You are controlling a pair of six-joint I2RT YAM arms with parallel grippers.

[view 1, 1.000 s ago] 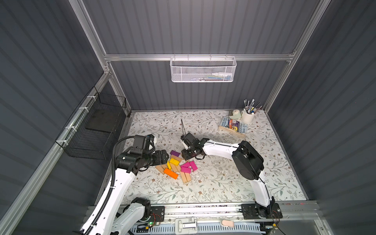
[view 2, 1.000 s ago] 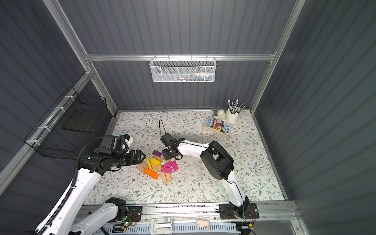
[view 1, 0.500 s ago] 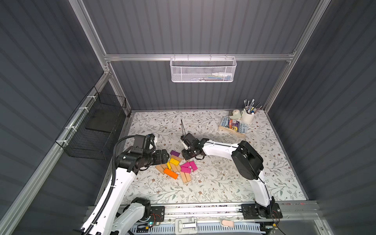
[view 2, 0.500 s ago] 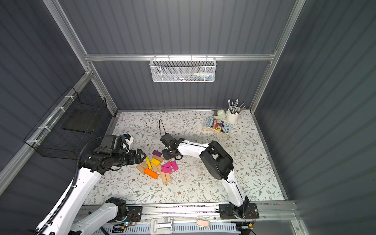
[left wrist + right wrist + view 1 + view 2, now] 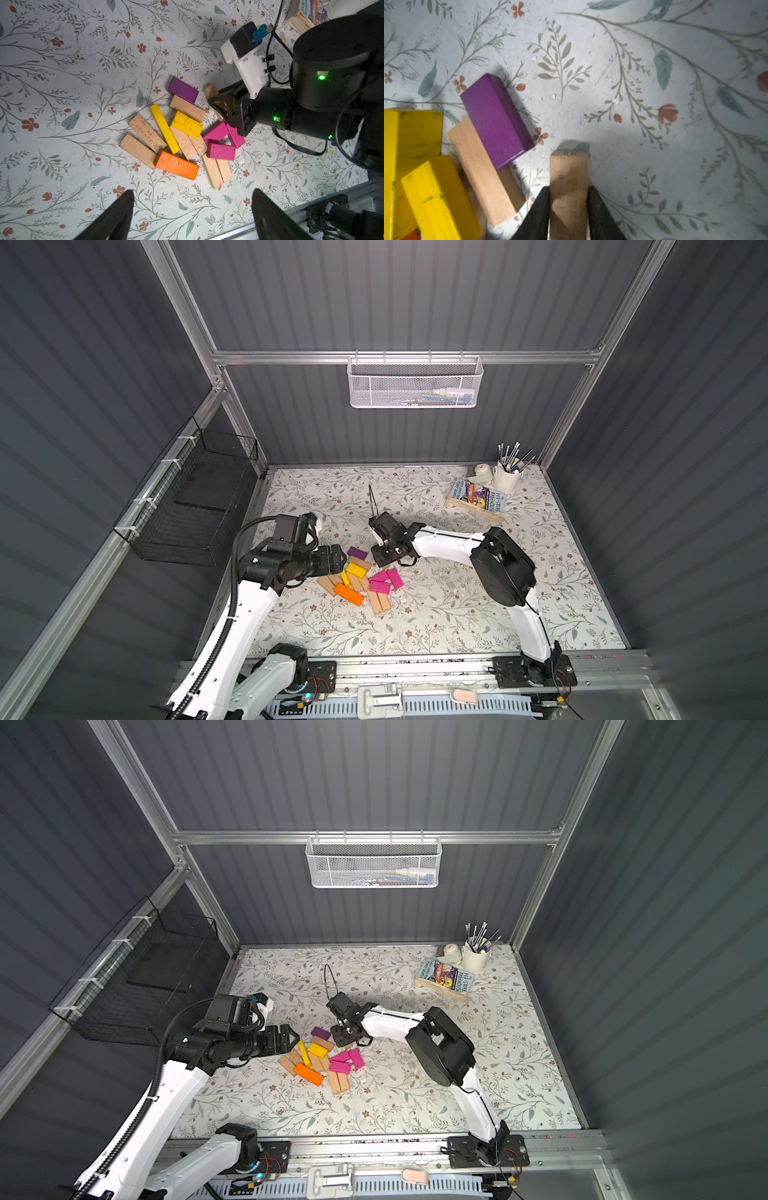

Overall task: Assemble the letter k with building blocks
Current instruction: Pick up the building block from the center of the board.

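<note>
No K begun: painted and tan wooden building blocks (image 5: 176, 133) lay jumbled, right gripper (image 5: 568, 188) clamped one plain tan wooden bar (image 5: 568, 166), left gripper (image 5: 191, 199) gaped empty.

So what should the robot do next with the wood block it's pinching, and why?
Probably lift it a little, straight up. The right tool is closed on both sides of a tan block, which sits close to the purple block and the rest of the pile. Rising first should free it without bumping the others.
</note>
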